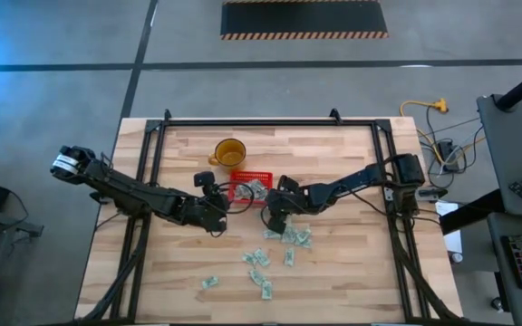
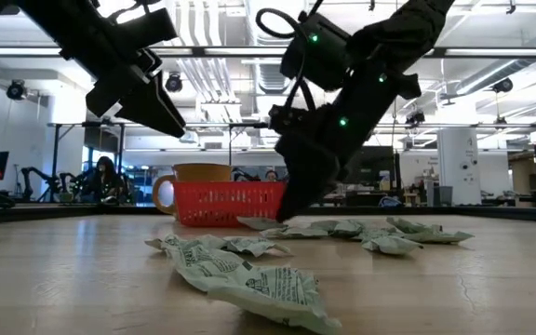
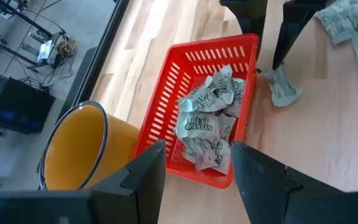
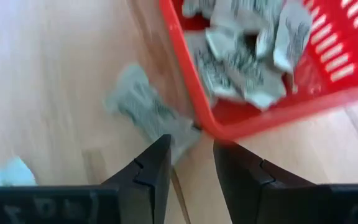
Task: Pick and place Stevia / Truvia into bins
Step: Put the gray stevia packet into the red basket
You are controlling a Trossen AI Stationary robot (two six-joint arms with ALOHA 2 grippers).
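Pale butcher-block wooden table top (image 1: pixel 352 272): smooth, light satin sheen, visible plank seams.
Small square red plastic basket (image 3: pixel 194 93): glossy, slotted mesh-like walls.
Pale green-and-white paper sachets (image 3: pixel 207 121): matt, crumpled, creased, printed.
Amber-yellow translucent plastic cup (image 3: pixel 73 149): smooth, slightly glossy rim.
Black metal table frame (image 1: pixel 243 121): matt.
Dark gripper fingers (image 4: pixel 154 165): matt, hard plastic look, smooth faces.

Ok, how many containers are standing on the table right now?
2: a square red plastic mesh basket mid-table, holding pale green-and-white paper sachets, and an amber-yellow translucent cup right beside it. The arms may hide something small.
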